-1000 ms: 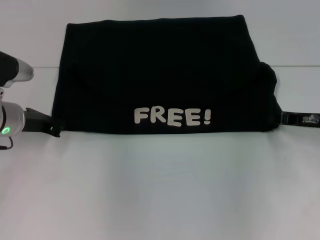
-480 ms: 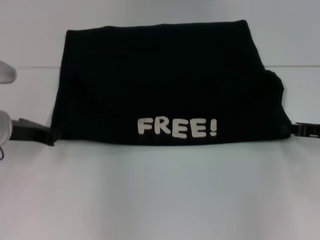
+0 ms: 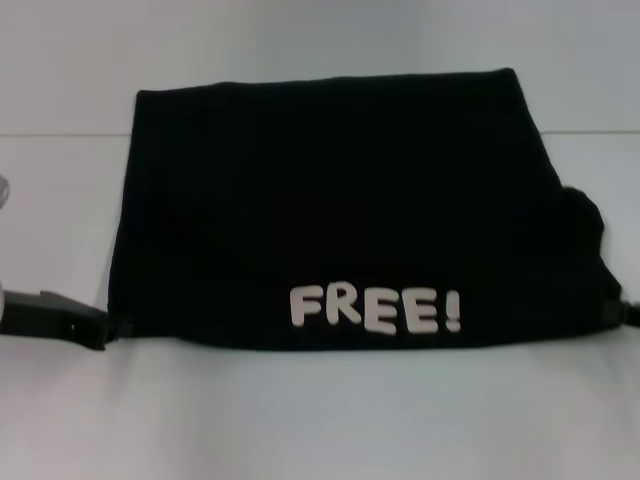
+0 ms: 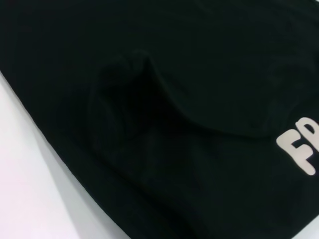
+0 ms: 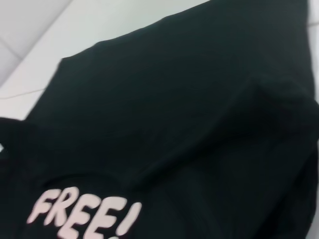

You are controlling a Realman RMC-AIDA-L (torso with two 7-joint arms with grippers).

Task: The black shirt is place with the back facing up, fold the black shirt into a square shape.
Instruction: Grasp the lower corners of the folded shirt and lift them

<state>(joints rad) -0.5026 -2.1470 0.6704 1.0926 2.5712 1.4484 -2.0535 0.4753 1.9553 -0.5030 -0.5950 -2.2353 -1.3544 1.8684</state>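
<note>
The black shirt (image 3: 340, 200) lies stretched wide across the head view, with white "FREE!" lettering (image 3: 375, 308) just above its lower edge. My left gripper (image 3: 112, 328) holds the lower left corner of that edge. At the picture's right border my right gripper (image 3: 622, 314) holds the lower right corner, beside a bunched sleeve (image 3: 585, 215). The left wrist view is filled with the shirt (image 4: 199, 99), creased into a soft fold. In the right wrist view the shirt (image 5: 174, 99) also fills the picture, and the lettering (image 5: 84, 214) shows again.
White table (image 3: 320, 420) stretches in front of the shirt's lower edge and shows on both sides of it. The table goes on behind the shirt's top edge.
Both grippers have moved down and outward in the head view, carrying the shirt's lettered edge toward me. The lettering sits lower and larger than before, and the right gripper has almost left the picture.
</note>
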